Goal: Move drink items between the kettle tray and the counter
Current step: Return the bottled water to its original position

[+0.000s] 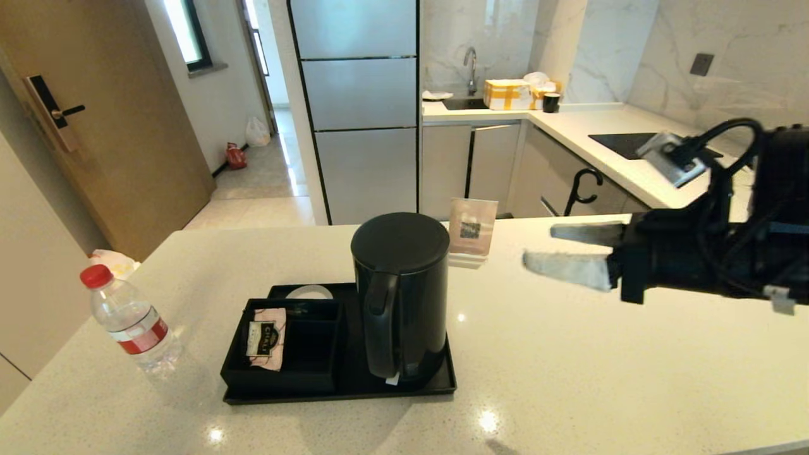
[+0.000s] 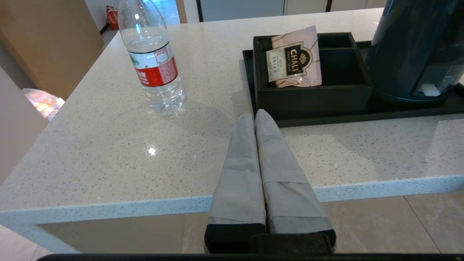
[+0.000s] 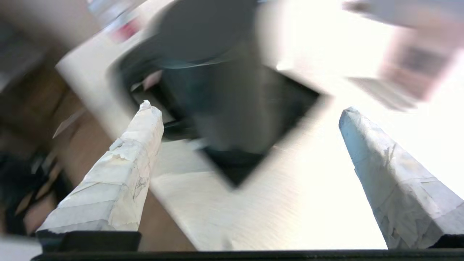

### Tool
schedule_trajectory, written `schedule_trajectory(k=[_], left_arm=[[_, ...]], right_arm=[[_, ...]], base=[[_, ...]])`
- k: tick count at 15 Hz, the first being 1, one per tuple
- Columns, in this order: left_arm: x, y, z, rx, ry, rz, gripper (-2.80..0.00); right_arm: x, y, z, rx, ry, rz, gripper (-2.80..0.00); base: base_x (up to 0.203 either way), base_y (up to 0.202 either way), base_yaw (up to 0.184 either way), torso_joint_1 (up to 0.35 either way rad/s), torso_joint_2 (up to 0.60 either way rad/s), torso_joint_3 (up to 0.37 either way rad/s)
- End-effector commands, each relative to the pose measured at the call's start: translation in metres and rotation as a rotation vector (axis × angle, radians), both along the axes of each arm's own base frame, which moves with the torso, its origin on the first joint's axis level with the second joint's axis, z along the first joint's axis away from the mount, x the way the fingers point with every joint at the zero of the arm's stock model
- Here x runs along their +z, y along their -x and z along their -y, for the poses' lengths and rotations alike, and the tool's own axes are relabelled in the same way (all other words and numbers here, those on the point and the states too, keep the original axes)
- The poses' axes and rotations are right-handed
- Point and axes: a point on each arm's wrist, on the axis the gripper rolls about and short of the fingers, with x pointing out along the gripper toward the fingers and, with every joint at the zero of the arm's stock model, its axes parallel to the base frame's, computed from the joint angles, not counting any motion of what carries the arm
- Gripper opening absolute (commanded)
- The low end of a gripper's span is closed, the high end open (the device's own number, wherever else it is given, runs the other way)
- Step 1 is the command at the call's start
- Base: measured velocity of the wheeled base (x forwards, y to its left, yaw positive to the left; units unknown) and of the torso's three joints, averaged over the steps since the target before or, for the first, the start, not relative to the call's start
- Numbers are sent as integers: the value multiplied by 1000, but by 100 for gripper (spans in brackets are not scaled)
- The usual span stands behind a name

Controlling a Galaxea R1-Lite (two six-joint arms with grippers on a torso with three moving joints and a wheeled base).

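The tall black kettle (image 1: 400, 297) stands on the right end of the black tray (image 1: 430, 387), its handle facing me. A clear water bottle (image 1: 129, 319) with a red cap stands on the pale counter (image 1: 569, 366), left of the tray. My right gripper (image 1: 540, 248) hovers open above the counter, right of the kettle's top, fingers pointing at it. In the right wrist view the kettle (image 3: 217, 83) lies ahead between the spread fingers. My left gripper (image 2: 255, 117) is shut and empty at the counter's near edge, close to the tray's compartment box (image 2: 311, 94); it is out of the head view.
A pink tea sachet (image 1: 266, 336) leans in the compartment box. A small card stand (image 1: 473, 226) sits behind the kettle. A white round object (image 1: 309, 292) lies at the tray's back left. The cooktop (image 1: 622, 143) and sink lie on the far counter.
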Motion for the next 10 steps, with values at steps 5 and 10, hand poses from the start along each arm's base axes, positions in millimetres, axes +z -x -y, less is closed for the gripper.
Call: schedule_trajectory(k=[5, 10], left_arm=[[0, 0, 0, 0, 1, 0, -280], [0, 0, 0, 0, 1, 0, -280]], right_arm=[[50, 111, 107, -661, -18, 62, -280], [66, 222, 95, -744, -16, -13, -280]], base=[[0, 0, 0, 0, 0, 0], [0, 0, 0, 0, 0, 0]])
